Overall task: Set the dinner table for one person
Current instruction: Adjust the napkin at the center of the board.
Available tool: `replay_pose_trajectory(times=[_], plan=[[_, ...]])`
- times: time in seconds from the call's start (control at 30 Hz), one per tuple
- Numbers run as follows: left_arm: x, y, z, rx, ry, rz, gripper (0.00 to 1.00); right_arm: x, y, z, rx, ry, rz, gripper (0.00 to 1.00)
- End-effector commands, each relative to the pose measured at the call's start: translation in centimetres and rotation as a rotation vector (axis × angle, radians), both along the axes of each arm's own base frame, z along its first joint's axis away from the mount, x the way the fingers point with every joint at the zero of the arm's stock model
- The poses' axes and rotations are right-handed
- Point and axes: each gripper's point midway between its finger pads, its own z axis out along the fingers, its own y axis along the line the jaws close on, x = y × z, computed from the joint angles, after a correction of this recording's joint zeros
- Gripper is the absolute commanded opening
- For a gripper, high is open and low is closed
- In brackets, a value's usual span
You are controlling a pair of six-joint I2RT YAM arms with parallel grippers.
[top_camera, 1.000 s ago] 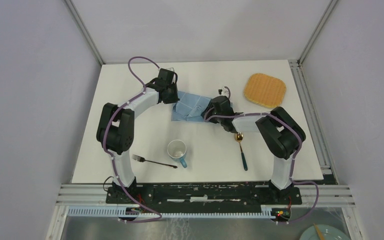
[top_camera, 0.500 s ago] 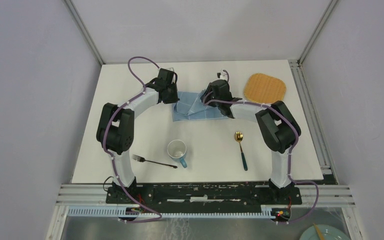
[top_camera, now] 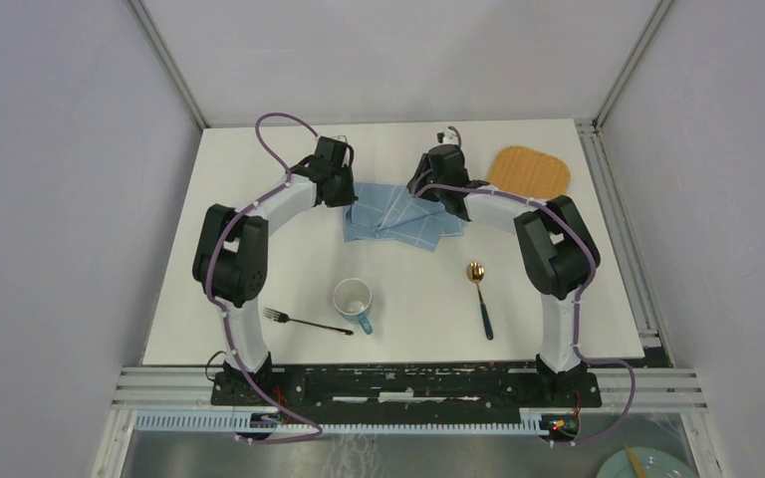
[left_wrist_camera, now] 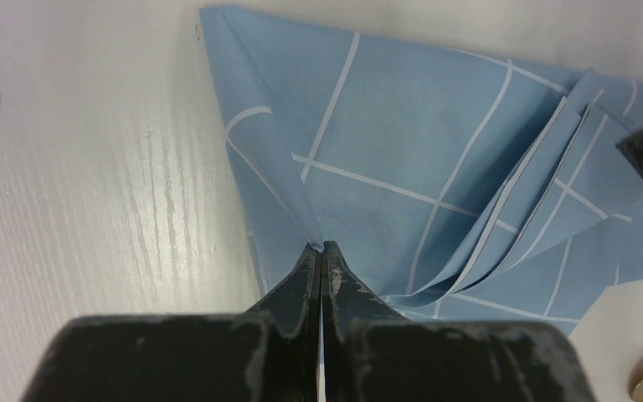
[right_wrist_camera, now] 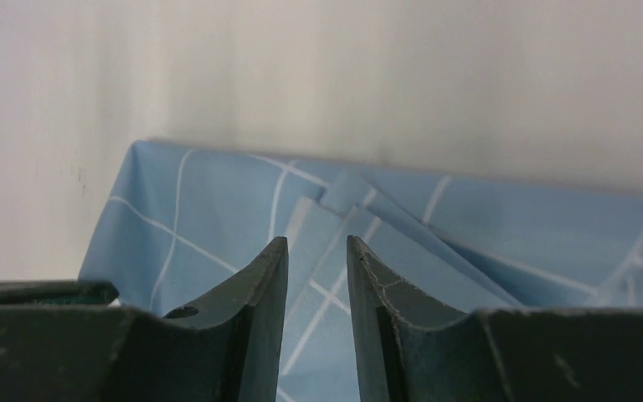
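White dinner table (top_camera: 239, 159) all round, fork (top_camera: 304, 322), mug (top_camera: 354, 302) and spoon (top_camera: 480, 299) lying near the bases, blue checked cloth (top_camera: 388, 214) rumpled beyond them: hold left gripper (left_wrist_camera: 321, 248) pinched on its left edge, drop right gripper (right_wrist_camera: 316, 243), jaws slightly parted, onto the right side, pull taut, short of woven mat (top_camera: 528, 171)

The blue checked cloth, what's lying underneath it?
Only the white dinner table shows around the blue checked cloth. Its folded layers overlap, so the surface beneath is covered and cannot be checked. The left gripper pinches one edge.
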Motion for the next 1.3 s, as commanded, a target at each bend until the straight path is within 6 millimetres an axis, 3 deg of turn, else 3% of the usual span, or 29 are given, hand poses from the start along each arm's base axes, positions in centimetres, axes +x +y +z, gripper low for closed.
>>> replay_pose_trajectory(times=[0.0, 0.27, 0.53, 0.7, 1.27], plan=[[1.4, -0.6, 0.7, -0.001, -0.041, -0.033, 0.02, -2.4, -1.1, 6.2, 0.041, -0.097, 0.012, 0.38], [1.8, -0.8, 1.1, -0.009, -0.053, -0.031, 0.02, -8.7, -3.0, 6.3, 0.115, -0.053, 0.037, 0.39], [1.7, -0.8, 1.3, -0.009, -0.056, -0.031, 0.02, -14.1, -4.0, 2.3, 0.236, 0.059, 0.019, 0.41], [1.5, -0.7, 1.3, -0.013, -0.05, -0.03, 0.02, -15.3, -4.1, 0.5, 0.286, 0.093, 0.008, 0.41], [1.2, -0.7, 1.5, -0.019, -0.05, -0.027, 0.02, -17.0, -4.9, -2.7, 0.316, 0.189, -0.058, 0.42]])
